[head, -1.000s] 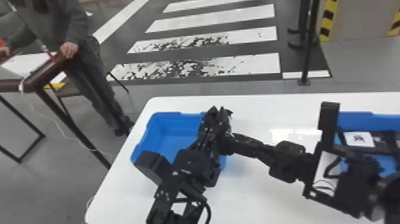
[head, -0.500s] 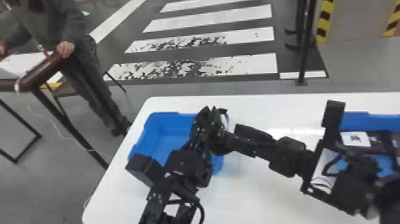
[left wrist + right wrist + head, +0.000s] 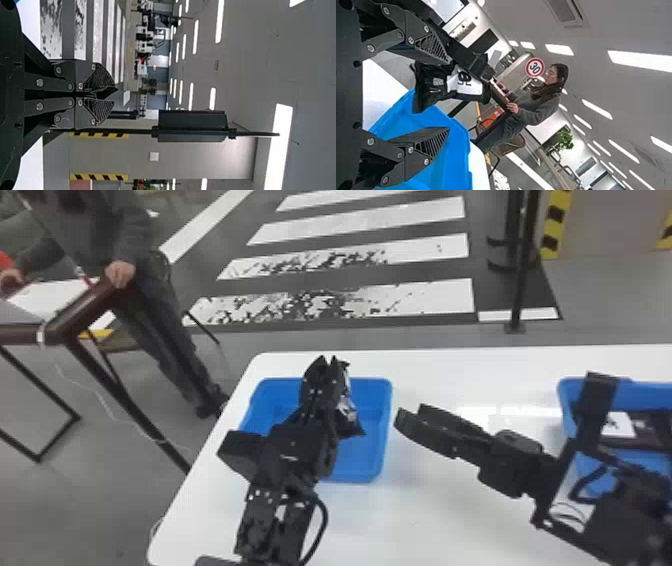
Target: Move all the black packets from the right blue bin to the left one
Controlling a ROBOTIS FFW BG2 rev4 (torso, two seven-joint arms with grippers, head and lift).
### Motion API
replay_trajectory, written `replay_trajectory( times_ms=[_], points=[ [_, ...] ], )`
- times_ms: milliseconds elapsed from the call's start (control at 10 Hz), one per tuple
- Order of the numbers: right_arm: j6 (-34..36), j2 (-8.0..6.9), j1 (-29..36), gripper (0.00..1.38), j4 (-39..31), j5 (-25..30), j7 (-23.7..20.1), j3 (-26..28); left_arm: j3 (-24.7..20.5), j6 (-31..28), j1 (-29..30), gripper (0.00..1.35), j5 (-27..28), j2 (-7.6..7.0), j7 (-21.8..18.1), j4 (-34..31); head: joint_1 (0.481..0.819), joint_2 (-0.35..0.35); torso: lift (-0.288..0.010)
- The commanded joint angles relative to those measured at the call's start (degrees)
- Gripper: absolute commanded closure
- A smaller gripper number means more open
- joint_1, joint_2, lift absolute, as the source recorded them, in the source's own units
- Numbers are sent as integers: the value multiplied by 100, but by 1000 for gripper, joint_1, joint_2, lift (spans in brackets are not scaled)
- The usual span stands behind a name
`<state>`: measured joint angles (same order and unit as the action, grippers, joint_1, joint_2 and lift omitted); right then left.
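One packet [image 3: 433, 88] over the left bin [image 3: 376, 397] could drop crooked if the left fingers [image 3: 100, 78], closed on its edge, slip; the right fingers [image 3: 432, 143] gape empty.

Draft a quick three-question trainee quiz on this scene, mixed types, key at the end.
1. Multiple choice. What holds the raised black packet?
A) The left gripper
B) The right gripper
C) A person's hand

2. True or false. The right gripper has its fingers apart, with nothing clamped between them.

3. Fill in the blank. In the head view, the raised black packet shows against the ____ blue bin.

Key: 1 A; 2 true; 3 left.
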<state>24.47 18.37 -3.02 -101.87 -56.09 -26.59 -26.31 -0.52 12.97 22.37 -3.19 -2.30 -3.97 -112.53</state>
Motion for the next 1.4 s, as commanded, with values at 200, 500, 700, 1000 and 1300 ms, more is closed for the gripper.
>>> replay_trajectory(
  times_ms=[200,500,700,1000,1300],
  points=[
    [-1,9,49,487,-58,-12,-4,95,-257,334,-1127,889,399,-43,239,2021,695,349,-140],
    [-1,27,91,492,-58,194,-4,323,-51,1459,-902,133,-46,-69,222,2035,695,348,-140],
    [295,-8,232,493,-452,1599,102,1192,86,1853,-255,194,-561,-52,55,1304,695,308,-140],
    [885,-79,330,561,-339,3039,374,2551,86,897,1180,203,-995,1,-359,-299,695,169,-140],
    [913,-149,218,513,350,3781,664,3168,-119,334,1644,203,-1018,177,-569,-778,695,-1,-140]
  ],
)
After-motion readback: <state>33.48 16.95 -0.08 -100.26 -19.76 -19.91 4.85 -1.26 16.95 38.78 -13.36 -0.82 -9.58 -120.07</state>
